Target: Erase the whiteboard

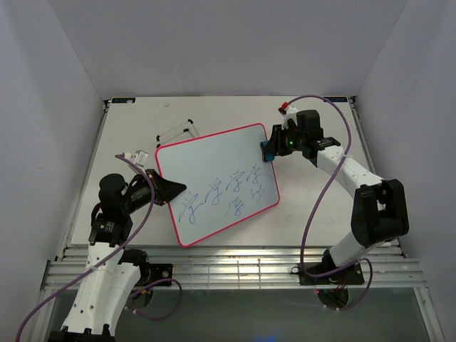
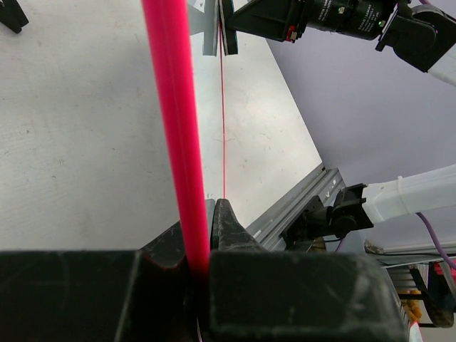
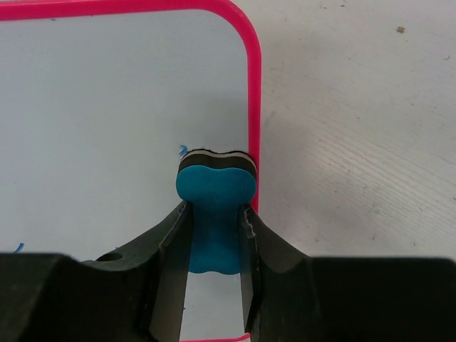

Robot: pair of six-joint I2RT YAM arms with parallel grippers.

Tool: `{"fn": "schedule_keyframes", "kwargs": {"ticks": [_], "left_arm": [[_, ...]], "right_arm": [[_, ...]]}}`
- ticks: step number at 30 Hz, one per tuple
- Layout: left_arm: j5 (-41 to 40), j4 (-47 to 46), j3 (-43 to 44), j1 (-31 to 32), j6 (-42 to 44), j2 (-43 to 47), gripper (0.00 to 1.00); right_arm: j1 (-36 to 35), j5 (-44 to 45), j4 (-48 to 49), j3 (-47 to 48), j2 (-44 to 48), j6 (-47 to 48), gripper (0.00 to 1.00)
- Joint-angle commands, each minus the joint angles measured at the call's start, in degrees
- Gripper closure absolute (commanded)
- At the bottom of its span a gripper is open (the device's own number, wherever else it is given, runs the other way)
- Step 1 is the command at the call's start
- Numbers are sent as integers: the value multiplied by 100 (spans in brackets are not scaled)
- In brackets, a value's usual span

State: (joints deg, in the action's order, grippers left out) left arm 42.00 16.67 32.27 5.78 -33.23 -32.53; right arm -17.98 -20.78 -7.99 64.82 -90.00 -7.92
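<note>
Left gripper (image 1: 169, 189) clamped on smooth whiteboard's (image 1: 214, 165) pink rim; right gripper (image 3: 214, 214) pinching blue bone-shaped eraser (image 3: 215, 187), frame centre.

- Robotics lab cell: plain white walls (image 1: 214, 43) at 9, 12 and 3 o'clock enclose a table (image 1: 214, 114).
- At 6 o'clock, the cabled left arm (image 1: 100, 299) and right arm (image 1: 343, 169) stand on a slotted metal rail (image 1: 235, 274).
</note>
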Motion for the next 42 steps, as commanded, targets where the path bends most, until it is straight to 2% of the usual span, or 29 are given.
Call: {"fn": "schedule_keyframes", "kwargs": {"ticks": [1, 12, 18, 29, 35, 42], "left_arm": [[388, -164, 95, 125, 836, 10, 100], [458, -199, 86, 116, 827, -86, 100], [458, -199, 86, 125, 827, -78, 100], [458, -208, 69, 134, 827, -34, 100], [450, -199, 69, 134, 818, -7, 100], [432, -199, 69, 134, 810, 1, 100]], "right_arm": [[-118, -103, 95, 233, -132, 19, 91], [-355, 557, 632, 206, 26, -298, 91], [-575, 741, 597, 365, -132, -219, 91], [-470, 1479, 255, 813, -422, -192, 91], [-435, 1989, 149, 682, -422, -323, 92], [-478, 1208, 446, 156, -168, -342, 92]]}}
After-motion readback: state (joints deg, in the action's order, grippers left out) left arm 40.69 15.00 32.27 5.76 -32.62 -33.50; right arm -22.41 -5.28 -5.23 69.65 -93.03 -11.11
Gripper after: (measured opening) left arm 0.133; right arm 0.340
